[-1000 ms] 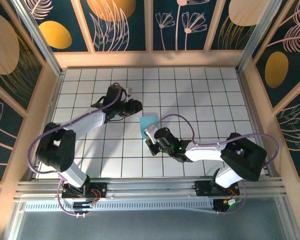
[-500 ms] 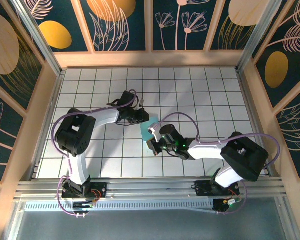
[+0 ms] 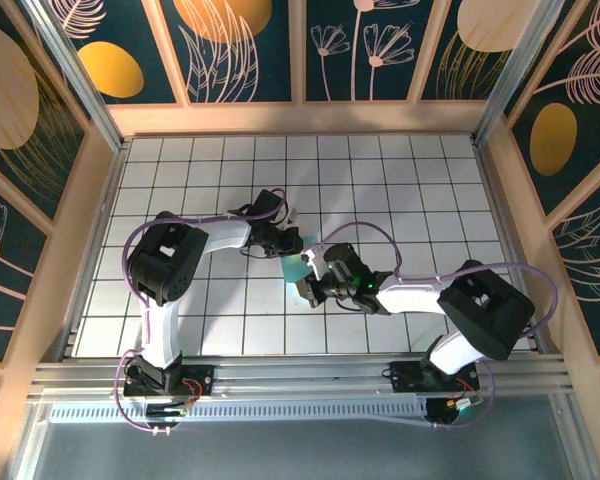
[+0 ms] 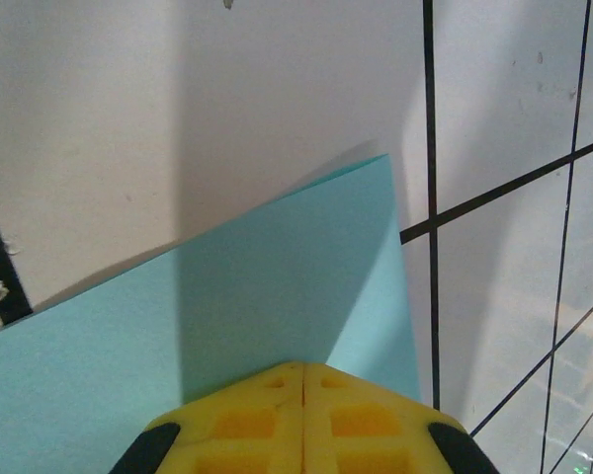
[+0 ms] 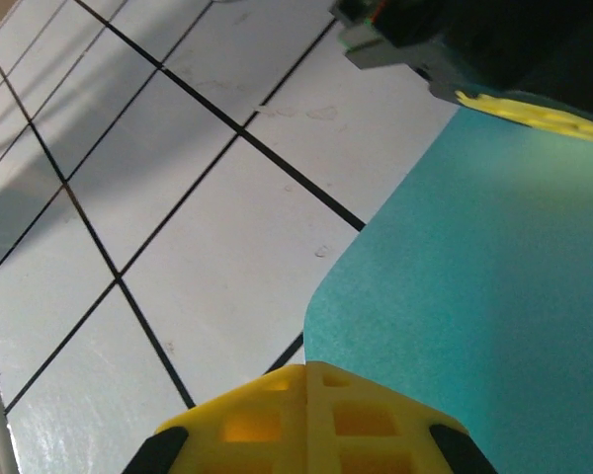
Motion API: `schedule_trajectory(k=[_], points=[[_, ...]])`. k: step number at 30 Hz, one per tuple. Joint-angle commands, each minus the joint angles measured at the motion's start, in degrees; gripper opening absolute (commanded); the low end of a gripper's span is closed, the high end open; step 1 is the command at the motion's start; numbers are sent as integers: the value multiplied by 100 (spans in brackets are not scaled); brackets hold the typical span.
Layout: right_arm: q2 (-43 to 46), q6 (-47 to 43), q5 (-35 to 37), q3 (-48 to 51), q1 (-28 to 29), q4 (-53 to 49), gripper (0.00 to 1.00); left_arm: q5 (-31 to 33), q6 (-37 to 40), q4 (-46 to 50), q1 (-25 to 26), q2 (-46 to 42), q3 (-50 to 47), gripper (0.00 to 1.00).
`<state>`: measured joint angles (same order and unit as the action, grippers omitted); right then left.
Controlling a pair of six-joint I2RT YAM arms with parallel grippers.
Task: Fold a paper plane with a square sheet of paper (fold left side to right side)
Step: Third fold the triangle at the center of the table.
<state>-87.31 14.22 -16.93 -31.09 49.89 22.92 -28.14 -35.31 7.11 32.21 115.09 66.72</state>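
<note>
L gripper [image 4: 303, 371] & R gripper [image 5: 306, 373] both shut on the paper [image 4: 267, 286], only R gripper's side lifted off the table [image 4: 99, 118] mid-grid, btwn the arms. Risk: uneven pull or twist tears the paper, or skews the crease.

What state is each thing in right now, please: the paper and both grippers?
paper: bent, lifted and pinched at one edge by the right gripper, pressed down by the left, not yet a plane.
left gripper: shut on the paper.
right gripper: shut on the paper.
</note>
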Motion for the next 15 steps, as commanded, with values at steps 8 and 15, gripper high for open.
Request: schedule_trajectory(k=[8,15], points=[[-429,318,-94,-436,-421,-368,0,352,190,299,5,183,10,4],[-564,309,147,-600,-619,-585,0,371,182,327,5,176,8,4]])
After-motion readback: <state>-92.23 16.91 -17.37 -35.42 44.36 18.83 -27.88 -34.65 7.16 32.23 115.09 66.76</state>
